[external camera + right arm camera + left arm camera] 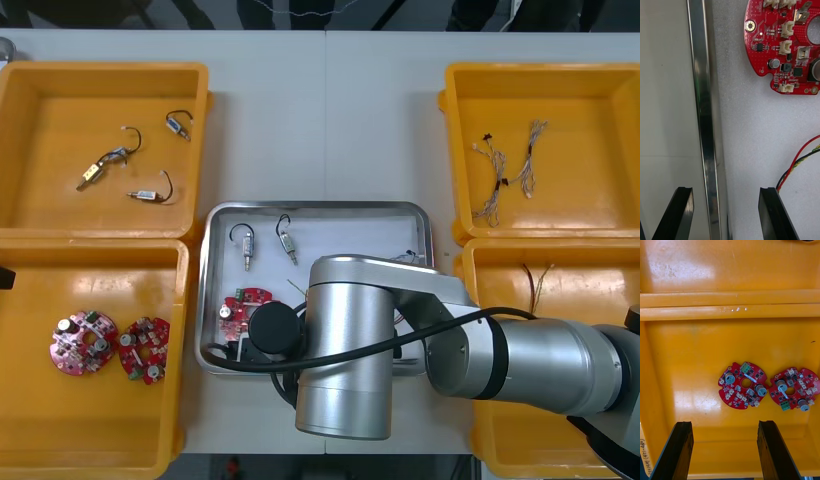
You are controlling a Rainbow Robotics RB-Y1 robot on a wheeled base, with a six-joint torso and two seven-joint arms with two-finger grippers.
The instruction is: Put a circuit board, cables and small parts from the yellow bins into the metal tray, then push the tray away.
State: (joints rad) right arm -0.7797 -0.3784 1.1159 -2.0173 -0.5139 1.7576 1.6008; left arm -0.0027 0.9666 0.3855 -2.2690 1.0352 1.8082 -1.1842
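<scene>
Straddling the rim of the tray (702, 112), the right pincer (726, 195) is open, likely to push it. A red board (782, 48) and cable (800, 154) lie inside. The left pincer (724, 427) hangs open over a yellow bin (688, 371).

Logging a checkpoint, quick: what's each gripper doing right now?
Left gripper: open, holding nothing.
Right gripper: open, straddling the rim of the tray.

The bench (270, 120) is pale and plain. A thin seam (325, 110) runs across its middle toward the far edge.
</scene>
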